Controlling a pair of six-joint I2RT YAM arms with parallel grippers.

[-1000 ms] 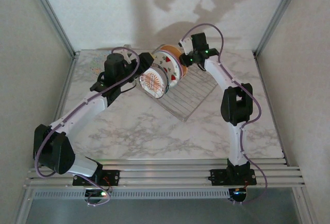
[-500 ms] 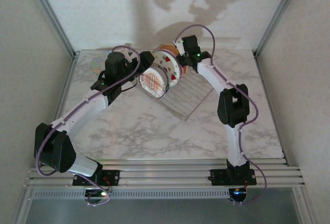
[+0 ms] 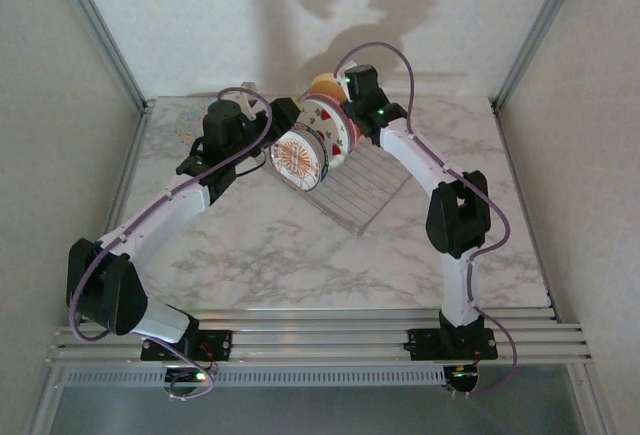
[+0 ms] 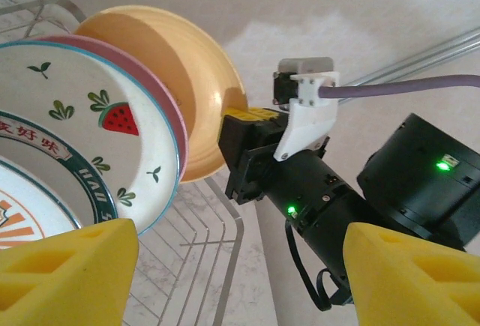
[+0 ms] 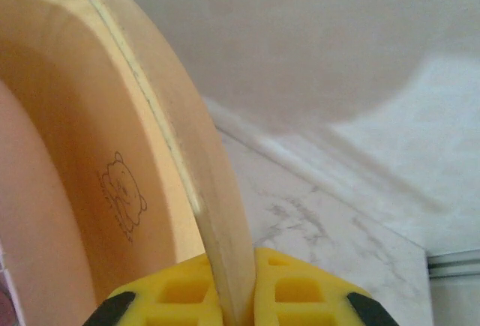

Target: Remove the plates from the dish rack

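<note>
I've got the marble table (image 3: 300, 255) across the middle of the top view. The rack (image 3: 365, 195) sits on it at upper centre, its long axis running diagonally from upper left to lower right.

My left arm (image 3: 160, 210) folds at its elbow in the lower left and reaches up-right. The right arm (image 3: 420, 155) arches from its base at lower right, up and over to the left.

The pastel plate (image 3: 183, 120) lies flat in the table's upper-left corner, partly behind the left arm.

Five plates stand on edge at the rack's upper-left end, faces toward lower left. At the back is the yellow plate (image 3: 324, 84), riding highest in the frame. An outline bear is stamped on its inner face, with no words that I can read.

Next is a pink plate, then the fruit plate (image 4: 97, 131), strawberry and leaves on white.

In front is the sunburst plate (image 3: 297, 158). Red Chinese characters, 好味 among them, sit by the green band of the plate just behind it.

The right gripper (image 5: 238, 296) is clamped on the yellow plate's rim, one pad on each side. The left gripper (image 4: 240, 281) hangs spread wide beside the stack, touching nothing.
</note>
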